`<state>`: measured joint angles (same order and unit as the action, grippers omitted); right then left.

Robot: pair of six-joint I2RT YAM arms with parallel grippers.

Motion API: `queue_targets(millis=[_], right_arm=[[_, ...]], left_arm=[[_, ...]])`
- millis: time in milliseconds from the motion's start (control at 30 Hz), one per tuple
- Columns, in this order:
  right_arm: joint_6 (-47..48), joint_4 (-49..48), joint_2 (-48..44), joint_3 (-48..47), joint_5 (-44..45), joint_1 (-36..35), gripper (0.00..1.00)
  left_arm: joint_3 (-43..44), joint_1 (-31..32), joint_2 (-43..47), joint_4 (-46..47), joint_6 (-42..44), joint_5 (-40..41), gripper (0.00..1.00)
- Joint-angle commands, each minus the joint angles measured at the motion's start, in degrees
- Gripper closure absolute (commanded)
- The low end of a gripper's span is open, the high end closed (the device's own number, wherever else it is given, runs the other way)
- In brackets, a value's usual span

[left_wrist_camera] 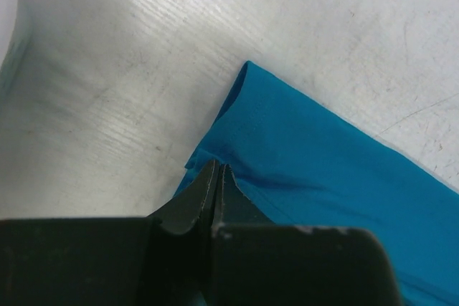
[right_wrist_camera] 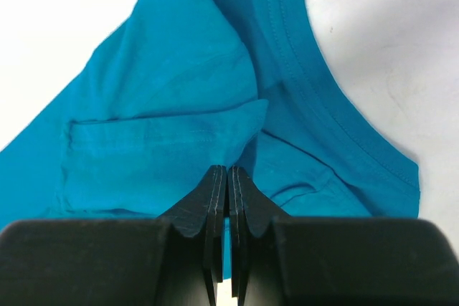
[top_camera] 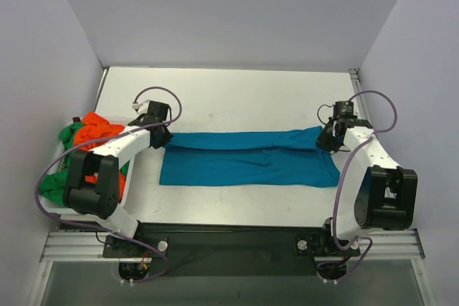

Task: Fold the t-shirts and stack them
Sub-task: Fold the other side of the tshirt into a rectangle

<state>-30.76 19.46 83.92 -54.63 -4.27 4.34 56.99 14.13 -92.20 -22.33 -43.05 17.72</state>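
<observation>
A teal-blue t-shirt (top_camera: pixel 251 163) lies stretched left to right across the middle of the table, its far edge doubled over toward the front. My left gripper (top_camera: pixel 163 138) is shut on the shirt's far left corner; the left wrist view shows the closed tips (left_wrist_camera: pixel 217 168) pinching the teal cloth (left_wrist_camera: pixel 323 155). My right gripper (top_camera: pixel 328 139) is shut on the far right corner, near the neck hem. In the right wrist view, teal fabric (right_wrist_camera: pixel 158 105) shows between the closed fingers (right_wrist_camera: pixel 227 171). An orange t-shirt (top_camera: pixel 97 131) and a green t-shirt (top_camera: pixel 67 135) lie crumpled at the left.
The orange and green shirts sit in a white basket (top_camera: pixel 126 184) at the table's left edge, beside the left arm. Grey walls enclose the table on three sides. The arm bases stand on a black rail (top_camera: pixel 229 238) at the near edge.
</observation>
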Motion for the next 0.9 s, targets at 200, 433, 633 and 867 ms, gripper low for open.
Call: queue_targets(millis=[200,433,633,867], right_arm=[[-0.4,-1.1,-1.2,3.1,0.4,0.6,1.0],[-0.7,-1.4,-1.2,4.4,0.1,0.8,1.0],[-0.1,-0.6,-4.0,4.3,-0.2,0.3,0.56],[1.6,2.1,-4.3,-0.8,2.2,-3.9,0.58]], left_arm=[[-3.1,1.0,3.6,2.5,-1.2,0.7,1.0],[-5.7,1.1,5.3,3.3,-1.1,0.1,0.96],[-6.9,1.1,9.8,5.1,0.1,-0.2,0.46],[-4.4,1.2,12.9,4.3,2.0,-1.4,0.44]])
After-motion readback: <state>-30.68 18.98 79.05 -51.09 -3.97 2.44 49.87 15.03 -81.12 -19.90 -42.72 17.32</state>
